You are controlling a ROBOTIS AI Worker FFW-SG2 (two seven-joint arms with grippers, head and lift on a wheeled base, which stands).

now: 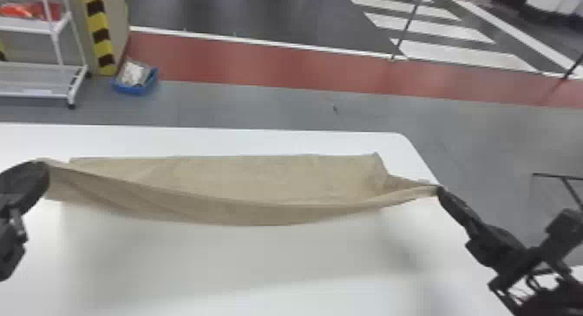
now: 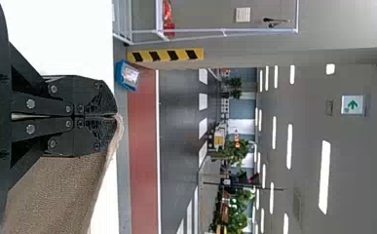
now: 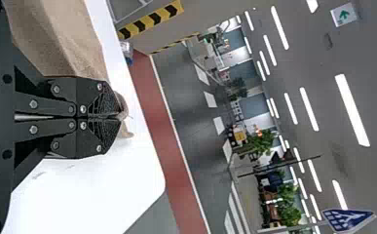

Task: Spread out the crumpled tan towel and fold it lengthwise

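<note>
The tan towel (image 1: 269,180) stretches across the white table, its far part lying flat and its near edge held up in a sagging fold between both grippers. At the left, my left gripper (image 1: 45,165) is shut on one corner. My right gripper (image 1: 440,190) is shut on the other end of that edge, by the table's right side. In the left wrist view, the towel (image 2: 62,190) hangs from the closed tips of the left gripper (image 2: 115,116). In the right wrist view, a bit of towel (image 3: 59,34) pokes out past the tips of the right gripper (image 3: 120,116).
The white table (image 1: 225,258) has a rounded far right corner. Beyond it on the floor are a blue bin (image 1: 135,83) and a white wheeled rack (image 1: 39,78) at the far left, beside a yellow and black striped post (image 1: 99,33).
</note>
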